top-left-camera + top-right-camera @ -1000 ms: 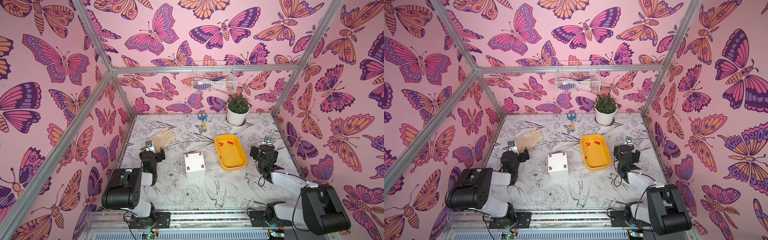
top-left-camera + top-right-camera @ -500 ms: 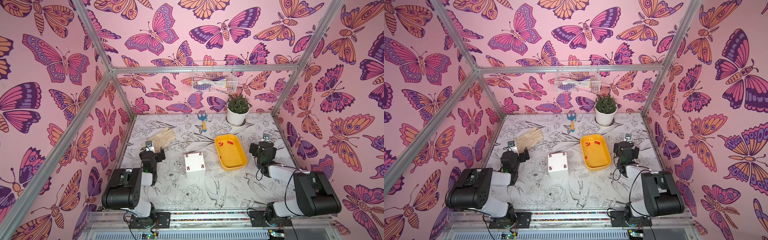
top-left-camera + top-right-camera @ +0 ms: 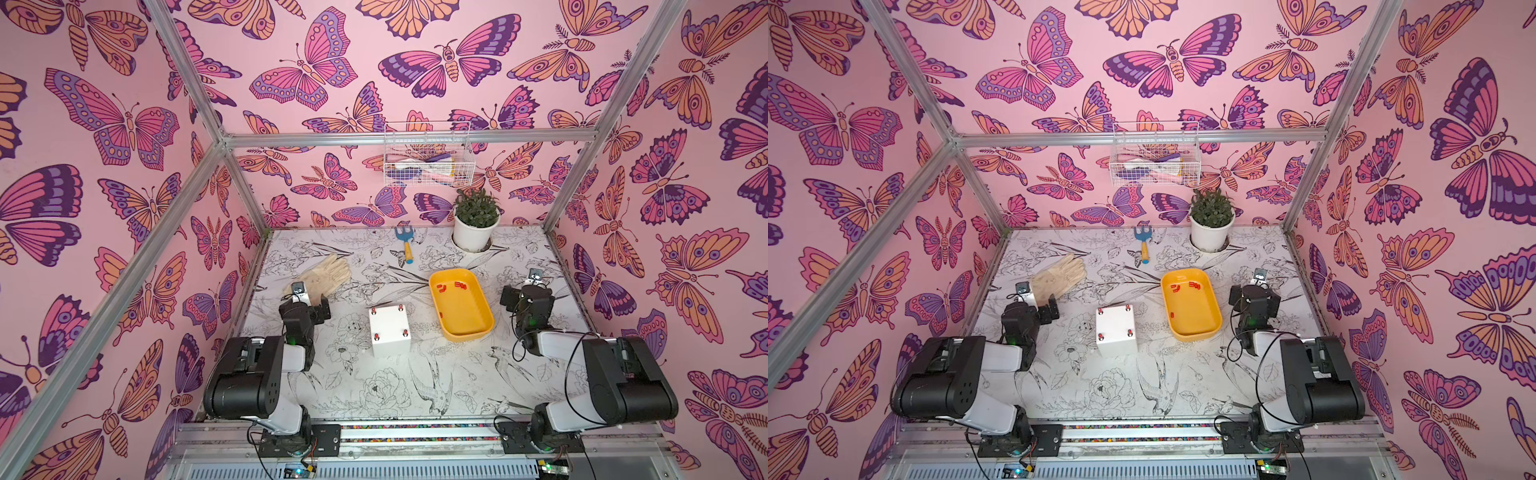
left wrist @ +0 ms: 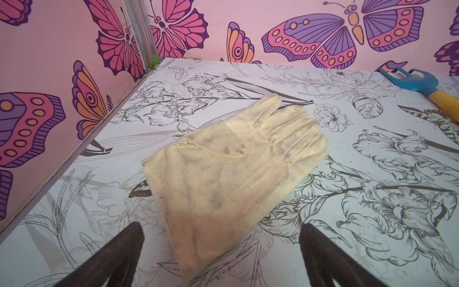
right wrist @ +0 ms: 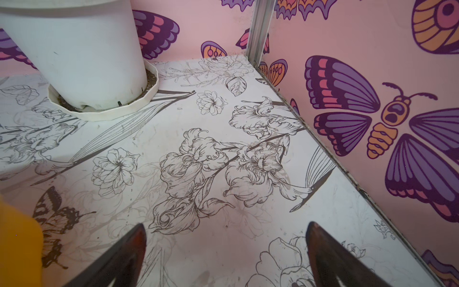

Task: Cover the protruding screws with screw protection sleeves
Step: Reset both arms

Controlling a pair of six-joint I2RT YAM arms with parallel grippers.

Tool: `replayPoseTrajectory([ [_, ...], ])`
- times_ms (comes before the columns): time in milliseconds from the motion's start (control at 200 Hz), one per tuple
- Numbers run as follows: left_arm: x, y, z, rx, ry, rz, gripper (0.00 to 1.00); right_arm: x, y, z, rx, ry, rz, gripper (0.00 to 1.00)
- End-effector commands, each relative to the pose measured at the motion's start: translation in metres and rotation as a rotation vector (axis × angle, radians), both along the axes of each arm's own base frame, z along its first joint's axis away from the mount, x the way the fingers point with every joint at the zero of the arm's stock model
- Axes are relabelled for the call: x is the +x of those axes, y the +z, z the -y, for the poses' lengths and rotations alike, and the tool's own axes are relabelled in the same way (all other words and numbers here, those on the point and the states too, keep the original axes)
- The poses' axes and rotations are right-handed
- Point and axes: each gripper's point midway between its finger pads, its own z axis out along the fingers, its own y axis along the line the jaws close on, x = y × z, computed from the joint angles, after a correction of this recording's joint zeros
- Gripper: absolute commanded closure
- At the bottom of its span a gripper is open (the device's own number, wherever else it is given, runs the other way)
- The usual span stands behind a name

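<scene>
The white box (image 3: 389, 334) (image 3: 1116, 334) stands mid-table in both top views. A red screw protection sleeve (image 3: 376, 336) sits at each of its top corners, and the protruding screws are hidden under them. Several loose sleeves (image 3: 451, 286) lie at the far end of the yellow tray (image 3: 465, 320) (image 3: 1196, 322), right of the box. My left gripper (image 3: 306, 306) (image 4: 221, 227) is open left of the box, its fingers pointing towards a glove without touching it. My right gripper (image 3: 527, 291) (image 5: 226, 226) is open and empty over bare table right of the tray.
A cream glove (image 3: 328, 272) (image 4: 236, 161) lies at the far left. A blue rake with a yellow handle (image 3: 405, 245) (image 4: 417, 82) and a potted plant (image 3: 476, 226) (image 5: 74, 49) stand at the back. A wire basket (image 3: 426, 162) hangs on the back wall. Side walls stand close to both arms.
The right arm's elbow has swung inward, and its gripper stays beside the tray. The left arm, box and tray have not moved.
</scene>
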Motion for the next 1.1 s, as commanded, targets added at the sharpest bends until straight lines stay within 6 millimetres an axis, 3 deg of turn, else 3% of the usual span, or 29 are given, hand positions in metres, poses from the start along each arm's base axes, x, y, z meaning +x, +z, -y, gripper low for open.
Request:
replayPoseTrajectory([
  [0, 0.002, 0.000, 0.000, 0.006, -0.001, -0.003, 0.01, -0.003, 0.008, 0.000, 0.040, 0.026, 0.066, 0.01],
  [195, 0.002, 0.000, 0.000, 0.006, 0.000, -0.003, 0.00, -0.004, 0.003, -0.002, 0.050, 0.065, 0.162, 0.01],
  [325, 0.002, -0.001, 0.000, 0.007, -0.002, -0.005, 0.00, 0.004, -0.004, -0.007, 0.052, 0.095, 0.050, 0.01],
  [1092, 0.002, 0.000, 0.000, 0.006, -0.001, -0.003, 0.00, 0.004, -0.003, -0.012, 0.044, 0.117, 0.052, 0.01],
])
